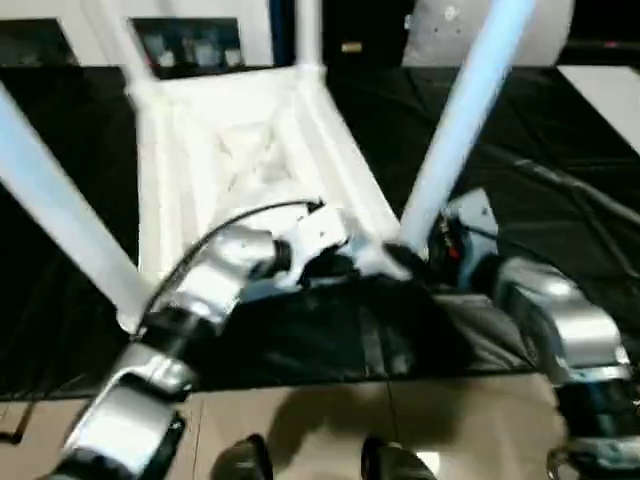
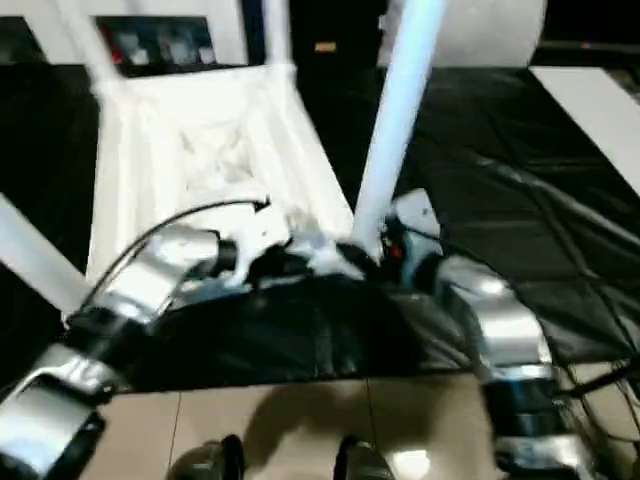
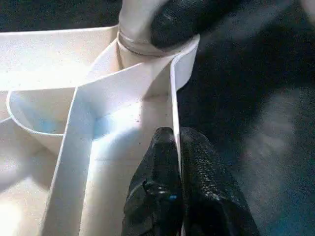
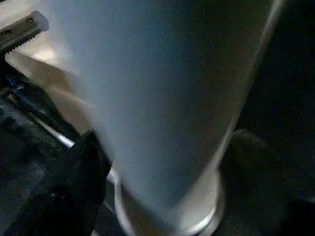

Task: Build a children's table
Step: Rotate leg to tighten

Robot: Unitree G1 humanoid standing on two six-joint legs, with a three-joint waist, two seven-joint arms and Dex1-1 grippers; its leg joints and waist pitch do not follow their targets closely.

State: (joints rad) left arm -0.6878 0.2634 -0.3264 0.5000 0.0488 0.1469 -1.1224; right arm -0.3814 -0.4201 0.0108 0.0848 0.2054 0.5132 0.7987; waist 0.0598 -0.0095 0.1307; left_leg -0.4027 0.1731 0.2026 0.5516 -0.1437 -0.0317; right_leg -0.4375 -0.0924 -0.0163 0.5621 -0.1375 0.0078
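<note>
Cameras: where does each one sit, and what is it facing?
Left eye: on the head, looking down at the upturned table top and both silver forearms.
Right eye: beside it, same scene, slightly offset.
Left wrist: looks along the left gripper, jaws shut on the top's rim wall.
Right wrist: looks close at the near right leg.
Shared: that leg at its corner socket.
</note>
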